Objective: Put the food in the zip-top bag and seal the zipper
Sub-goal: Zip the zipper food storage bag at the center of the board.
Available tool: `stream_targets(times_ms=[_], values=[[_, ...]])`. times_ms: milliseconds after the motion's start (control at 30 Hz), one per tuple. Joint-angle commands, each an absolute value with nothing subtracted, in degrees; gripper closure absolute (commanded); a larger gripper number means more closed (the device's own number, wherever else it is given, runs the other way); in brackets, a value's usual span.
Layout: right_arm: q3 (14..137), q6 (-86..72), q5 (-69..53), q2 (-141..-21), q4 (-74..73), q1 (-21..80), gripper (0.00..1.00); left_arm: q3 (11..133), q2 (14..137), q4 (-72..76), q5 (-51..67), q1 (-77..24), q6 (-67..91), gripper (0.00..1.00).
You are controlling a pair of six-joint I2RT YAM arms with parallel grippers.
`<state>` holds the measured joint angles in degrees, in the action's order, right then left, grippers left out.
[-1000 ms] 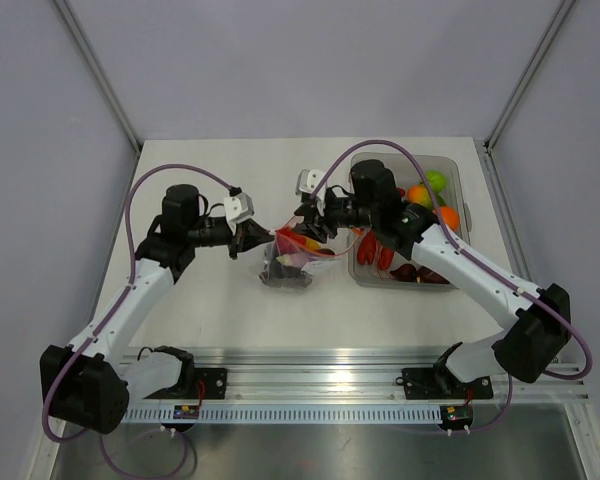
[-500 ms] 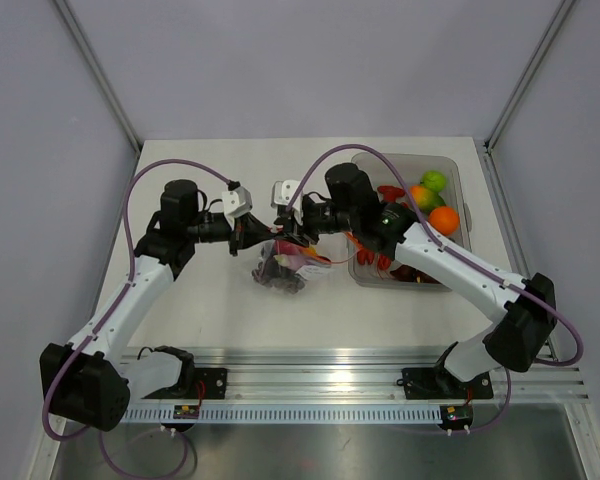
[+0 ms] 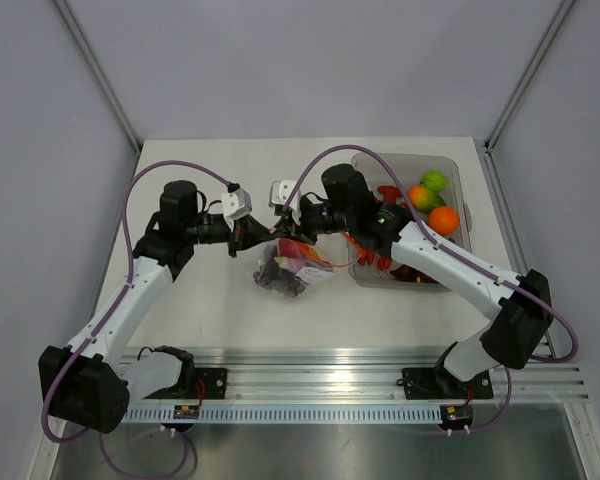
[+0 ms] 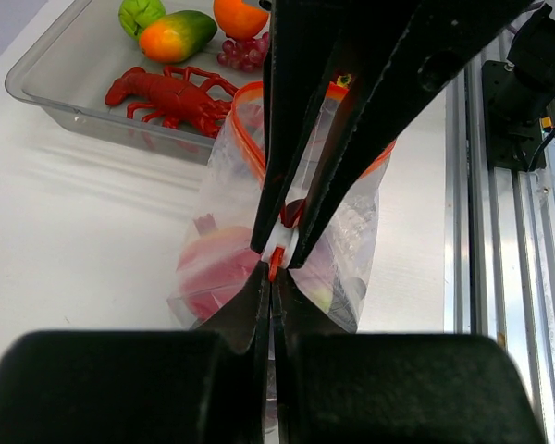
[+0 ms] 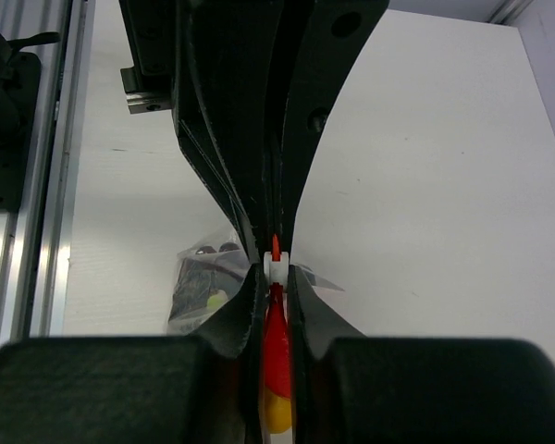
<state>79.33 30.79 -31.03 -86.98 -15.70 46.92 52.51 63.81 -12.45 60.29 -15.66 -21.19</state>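
The clear zip-top bag (image 3: 283, 268) hangs between my two grippers above the table, with red, yellow and dark food (image 3: 298, 250) inside. Its red-orange zipper (image 4: 251, 141) runs along the top edge. My left gripper (image 4: 274, 274) is shut on the zipper's end. My right gripper (image 5: 275, 274) faces it, shut on the white slider (image 5: 275, 265), almost touching the left fingertips. In the top view the left gripper (image 3: 255, 233) and right gripper (image 3: 286, 228) meet at the bag's left corner. More food lies in the tub: a red lobster (image 4: 171, 92), mango (image 4: 176, 34), lime (image 4: 141, 13), orange (image 3: 443, 220).
The rigid clear tub (image 3: 458, 178) stands to the right of the bag, under the right arm. Purple grapes (image 4: 245, 51) lie in it. A metal rail (image 3: 310, 360) runs along the table's near edge.
My right gripper has slid left along the zipper toward the left gripper, which held its place. The bag has shifted slightly left.
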Motion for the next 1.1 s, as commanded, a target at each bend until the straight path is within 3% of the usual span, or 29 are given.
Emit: stream_targets(times_ms=[0,67,1067], values=[[79.45,29.88,-31.29,-84.99,-11.51,47.2,0.91,54.84,63.02,-10.63,63.1,-15.47,-22.24,1.0],[79.28,29.71,-31.46,-84.64,-12.04,47.2,1.0,55.19,63.37,-10.81,62.84,-15.38,-21.8,1.0],[57.58,22.42,-20.84,-65.4,-11.43,47.11,1.0,53.7,65.13,-0.26,53.97,-11.43,-13.01,1.0]])
